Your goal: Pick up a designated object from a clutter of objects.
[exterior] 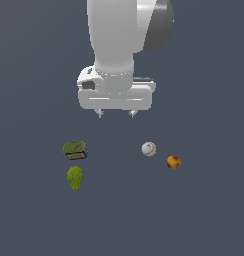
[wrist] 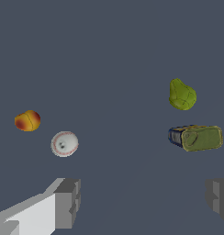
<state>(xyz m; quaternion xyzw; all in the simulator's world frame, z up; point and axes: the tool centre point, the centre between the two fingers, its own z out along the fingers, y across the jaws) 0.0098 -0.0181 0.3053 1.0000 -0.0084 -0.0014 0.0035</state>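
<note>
Claw [exterior: 116, 114] spread wide and gripping nothing, I am hovering above the worktop [exterior: 204, 210]; the red-yellow fruit [exterior: 174, 162] is lying just beside the white baseball [exterior: 149, 148], well apart from the green lumpy fruit [exterior: 75, 178].

No readable text, labels, brands, numbers or signs anywhere, olive-green box [wrist: 196, 137] showed only blurred surface patterning with no legible letters, white baseball [wrist: 64, 143] bore only red stitching, no writing visible on the robot arm [exterior: 121, 45]
</note>
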